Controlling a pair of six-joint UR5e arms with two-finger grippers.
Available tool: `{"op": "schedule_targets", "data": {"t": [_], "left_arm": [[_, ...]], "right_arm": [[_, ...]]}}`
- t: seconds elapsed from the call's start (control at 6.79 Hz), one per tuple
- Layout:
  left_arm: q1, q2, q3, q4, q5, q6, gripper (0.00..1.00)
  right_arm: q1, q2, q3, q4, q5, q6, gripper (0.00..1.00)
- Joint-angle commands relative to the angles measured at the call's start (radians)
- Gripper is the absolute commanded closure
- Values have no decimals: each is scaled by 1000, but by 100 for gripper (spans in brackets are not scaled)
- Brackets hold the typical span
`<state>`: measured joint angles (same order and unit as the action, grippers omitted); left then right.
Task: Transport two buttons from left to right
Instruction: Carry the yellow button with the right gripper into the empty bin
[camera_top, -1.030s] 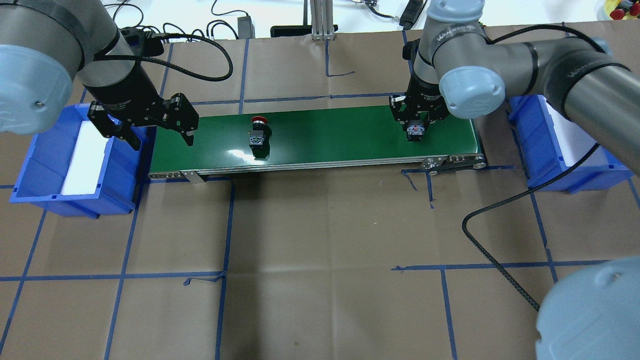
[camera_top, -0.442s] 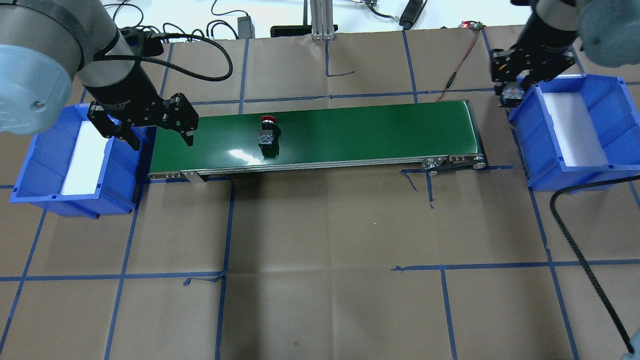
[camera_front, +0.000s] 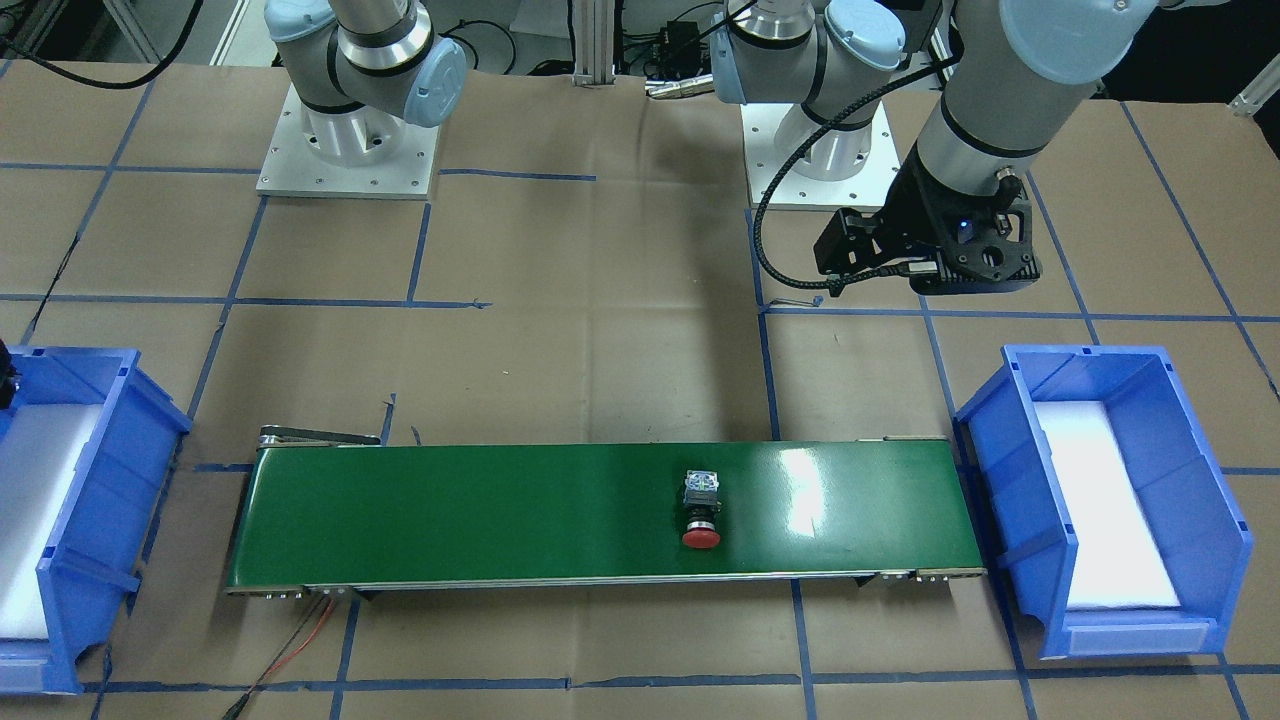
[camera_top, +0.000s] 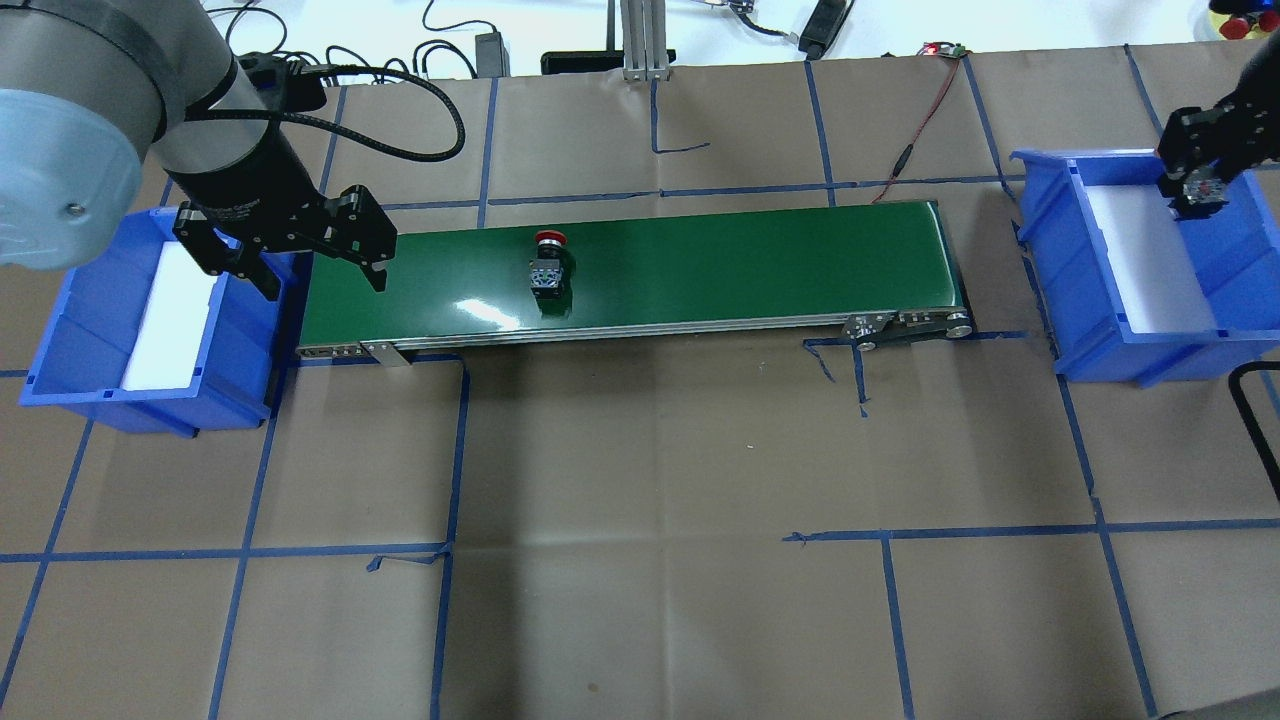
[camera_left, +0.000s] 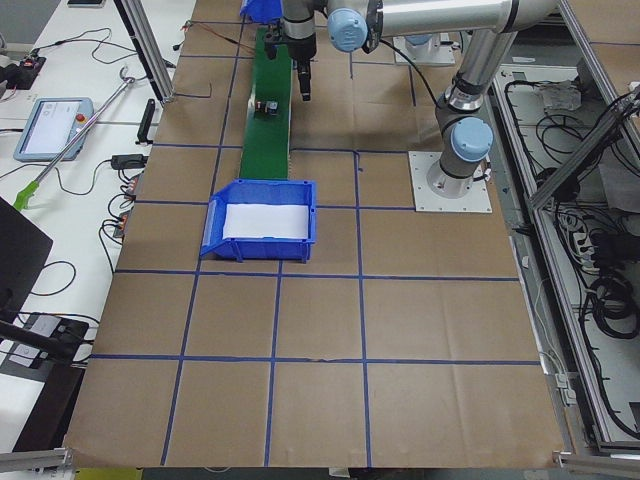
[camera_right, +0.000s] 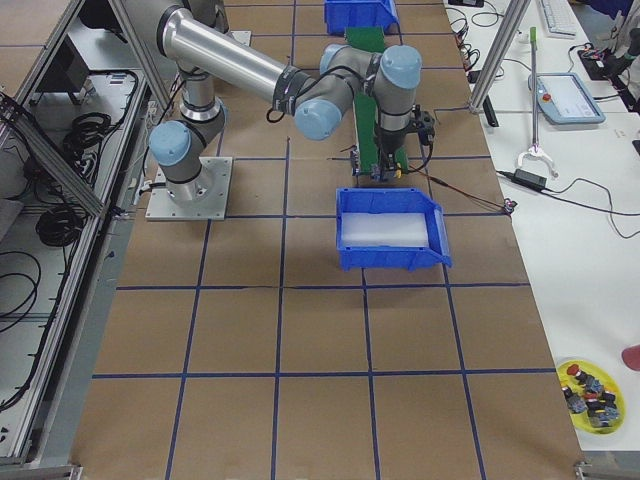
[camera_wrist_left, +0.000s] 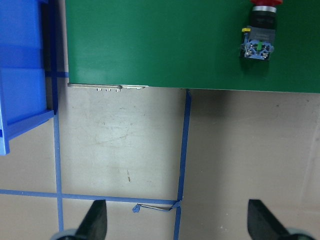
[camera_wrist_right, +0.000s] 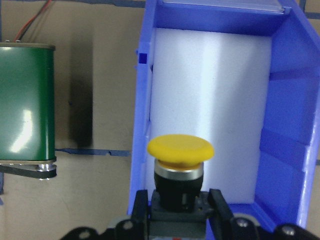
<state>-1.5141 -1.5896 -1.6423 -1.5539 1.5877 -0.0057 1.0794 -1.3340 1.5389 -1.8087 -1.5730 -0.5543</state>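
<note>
The red button (camera_top: 549, 265) lies on its side on the green conveyor belt (camera_top: 720, 260), left of its middle; it also shows in the front view (camera_front: 701, 510) and the left wrist view (camera_wrist_left: 260, 31). My left gripper (camera_top: 322, 272) hangs open over the table in front of the belt's left end, nothing between its fingers (camera_wrist_left: 95, 222). My right gripper (camera_top: 1196, 188) is shut on the yellow button (camera_wrist_right: 180, 167), gripping its black body with the cap pointing away. It hovers above the white-lined right blue bin (camera_wrist_right: 287, 125), nearer that bin's left wall.
The left blue bin (camera_top: 60, 335) with a white liner stands beside the belt's left end. A black cable (camera_top: 1245, 400) hangs from my right arm near the right bin. A red wire (camera_top: 925, 110) runs behind the belt's right end. Blue tape lines cross the brown table cover.
My right gripper carried the yellow button from the belt's right end rightward to above the right bin. The red button drifted a little right along the belt. The left gripper stayed put.
</note>
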Motion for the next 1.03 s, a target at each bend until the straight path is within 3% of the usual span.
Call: {"op": "schedule_targets", "data": {"t": [0.0,0.15,0.44,0.88], "left_arm": [[0,-1,-1,0,0,1,0],[0,-1,-2,0,0,0,0],[0,0,-4,0,0,0,0],[0,2,-7,0,0,1,0]], "right_arm": [[-32,80,70,-161,-112,-42,94],[-32,102,117,-246,-125,-45,94],[-33,119,184,-258,-124,-49,95],[-41,173,185,-258,-122,-62,95]]}}
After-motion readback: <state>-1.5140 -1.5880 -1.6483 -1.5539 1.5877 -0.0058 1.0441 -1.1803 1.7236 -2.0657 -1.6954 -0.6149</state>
